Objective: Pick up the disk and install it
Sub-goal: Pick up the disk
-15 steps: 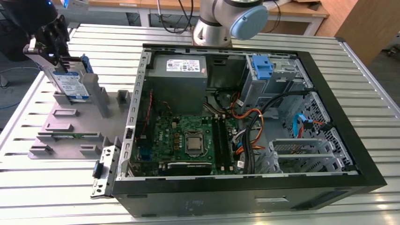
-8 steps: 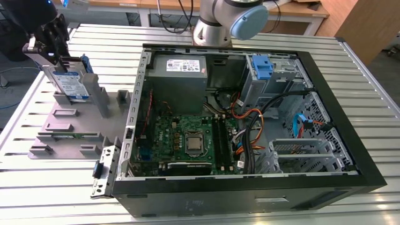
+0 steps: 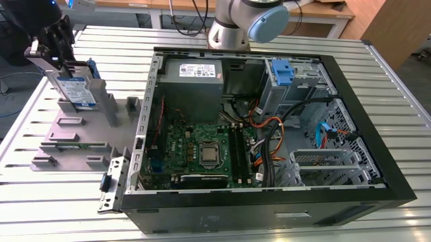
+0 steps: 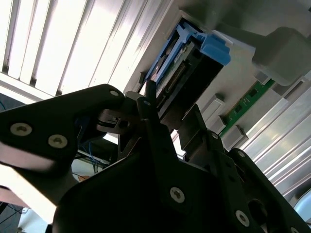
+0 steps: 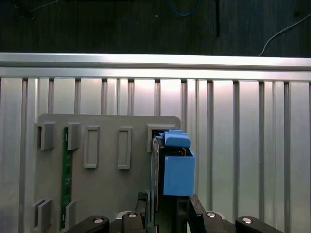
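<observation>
Disk (image 3: 75, 92) upright in grey fixture (image 3: 74, 146) slot, gripper (image 5: 167, 204) directly above fixture; clamped or released: cannot tell. Rec. straight vertical lift, no tilt.

Blue plastic-framed disk (image 5: 178, 174), ribbed metal table (image 3: 60, 201)

Case (image 3: 269, 131) on table (image 3: 54, 212). Fixture plate (image 3: 74, 143) just beside case, exterior view's left. Disk (image 3: 74, 91) upright on plate's corner away from case, gripper (image 3: 62, 64) above it. Inside case: motherboard (image 3: 202, 146), power supply (image 3: 194, 70) behind it.
</observation>
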Controlling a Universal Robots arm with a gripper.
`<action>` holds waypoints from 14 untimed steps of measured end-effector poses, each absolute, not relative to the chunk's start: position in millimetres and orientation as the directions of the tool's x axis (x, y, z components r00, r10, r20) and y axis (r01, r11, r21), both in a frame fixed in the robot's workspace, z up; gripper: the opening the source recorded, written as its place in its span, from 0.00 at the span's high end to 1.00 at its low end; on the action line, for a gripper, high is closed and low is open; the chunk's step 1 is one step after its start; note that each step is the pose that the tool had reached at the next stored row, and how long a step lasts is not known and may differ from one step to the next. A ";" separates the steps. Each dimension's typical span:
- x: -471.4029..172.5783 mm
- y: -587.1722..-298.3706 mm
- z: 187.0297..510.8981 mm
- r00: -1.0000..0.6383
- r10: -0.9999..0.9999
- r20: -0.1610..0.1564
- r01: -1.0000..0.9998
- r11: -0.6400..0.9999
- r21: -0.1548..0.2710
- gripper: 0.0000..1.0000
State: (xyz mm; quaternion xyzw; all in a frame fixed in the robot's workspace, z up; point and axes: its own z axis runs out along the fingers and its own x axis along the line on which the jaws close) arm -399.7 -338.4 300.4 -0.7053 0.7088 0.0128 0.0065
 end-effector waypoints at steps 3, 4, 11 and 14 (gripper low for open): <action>-399.7 -337.7 300.2 -0.005 -1.000 -0.028 -1.000 0.005 0.009 0.55; -399.7 -337.7 300.3 -0.005 -1.000 -0.028 -1.000 0.005 0.009 0.55; -399.7 -337.4 300.4 -0.005 -1.000 -0.028 -1.000 0.005 0.009 0.55; -399.7 -337.3 300.3 -0.005 -1.000 -0.028 -1.000 0.005 0.009 0.55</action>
